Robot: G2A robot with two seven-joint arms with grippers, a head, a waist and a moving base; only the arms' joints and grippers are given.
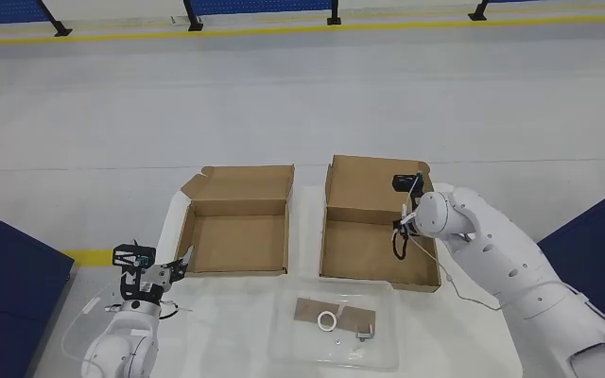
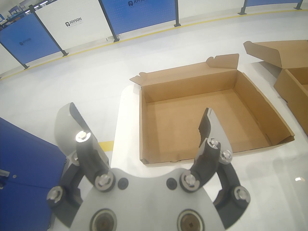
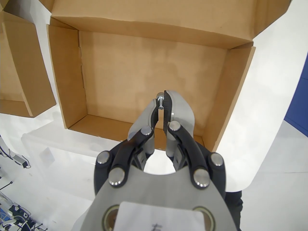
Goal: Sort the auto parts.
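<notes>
Right wrist view, mid-frame: with right gripper (image 3: 160,108) clamped on bolt (image 3: 159,98), lower close to right box (image 3: 154,68) floor in upper frame before releasing; leave left gripper (image 2: 139,111), fingers spread, beside left box (image 2: 173,126).

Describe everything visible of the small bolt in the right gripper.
The small silvery threaded metal bolt is pinched between the fingertips of the right gripper, which is shut on it. Its thread ridges show in the narrow gap, and one shiny end pokes out just past the tips. It hangs over the inside of the open brown cardboard box, above the box floor, and touches nothing else that shows. Its full length and head shape are hidden.
</notes>
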